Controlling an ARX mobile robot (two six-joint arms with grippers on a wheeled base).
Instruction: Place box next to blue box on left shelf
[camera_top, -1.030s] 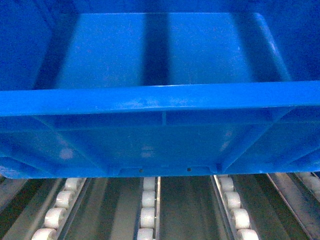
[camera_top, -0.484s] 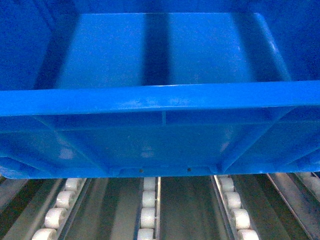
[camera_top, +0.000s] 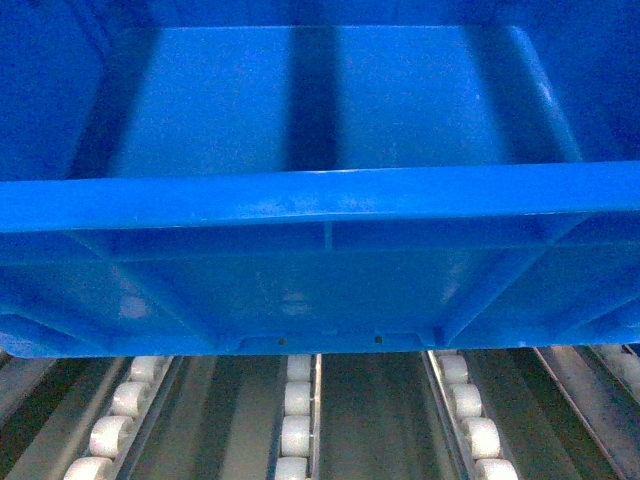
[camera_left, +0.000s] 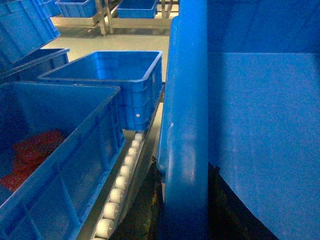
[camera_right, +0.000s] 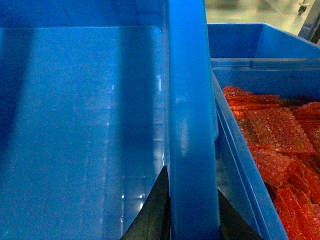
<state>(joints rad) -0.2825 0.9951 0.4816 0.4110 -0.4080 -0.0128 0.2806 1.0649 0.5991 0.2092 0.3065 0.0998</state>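
Carried crate (camera_top: 320, 200) hanging above the roller rack (camera_top: 296, 420), right gripper (camera_right: 192, 210) clamped astride its rim; left fingers' state impossible to tell; neighbouring crates just beside both walls.

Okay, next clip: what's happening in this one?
The robot is carrying a large empty blue crate with both arms, one gripper on each side rim. The right gripper has its dark jaws straddling the crate's right rim; the left gripper shows only as dark parts flanking the left rim. The crate hangs over the roller shelf, between a crate of red material on the right and other blue crates on the left. It is not visibly set down yet.
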